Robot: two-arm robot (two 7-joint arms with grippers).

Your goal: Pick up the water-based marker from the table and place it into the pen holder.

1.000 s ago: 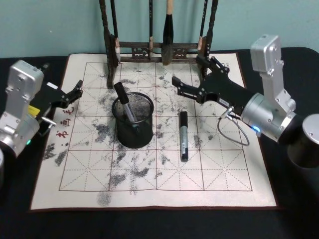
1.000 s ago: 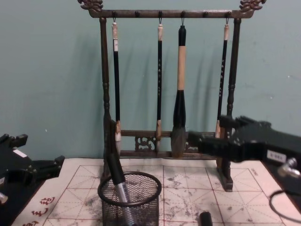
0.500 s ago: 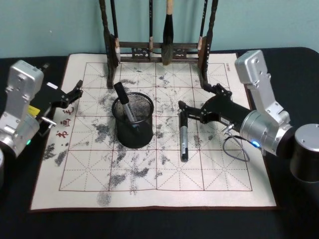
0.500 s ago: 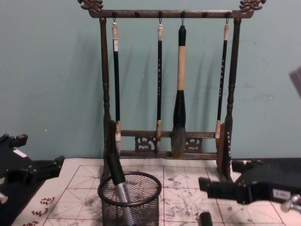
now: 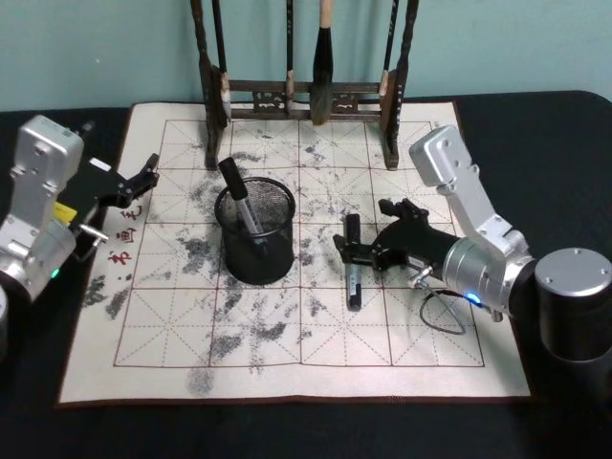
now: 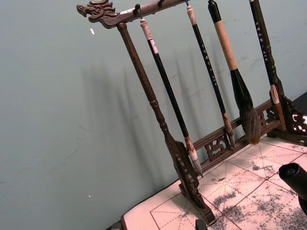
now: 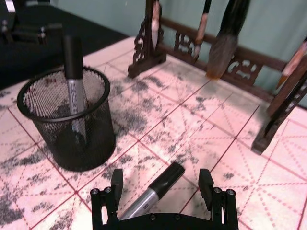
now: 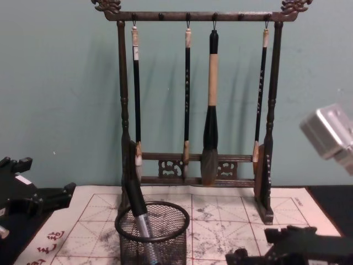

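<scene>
**One marker (image 5: 353, 282) flat on the mat (image 5: 172, 335), right claw (image 5: 360, 223) open astride it**

On my head view the black table (image 5: 545, 124) runs out past the mat on both sides. The mat is white with a red grid and is blotched with ink. At its far edge stands the wooden rack (image 5: 287, 94), and my chest view shows four brushes (image 8: 210, 110) hanging from it.

My right arm reaches in from the right and sits low over the middle of the mat. Its claw is spread wide and grips nothing. On the right wrist view one finger (image 7: 116, 179) sits on each side of the marker's black cap, with a gap on both sides. I cannot tell whether the fingertips touch the mat.

The left claw (image 5: 145, 174) hangs over the mat's left edge, well apart from the work. Its fingers look parted, with nothing between them.

The holder (image 5: 256, 251) stands upright on the mat, left of the marker and near it but not touching. A second marker (image 5: 237, 196) leans inside it, cap up above the rim.

The marker itself lies along a grid line, cap toward the rack and grey barrel toward me.
</scene>
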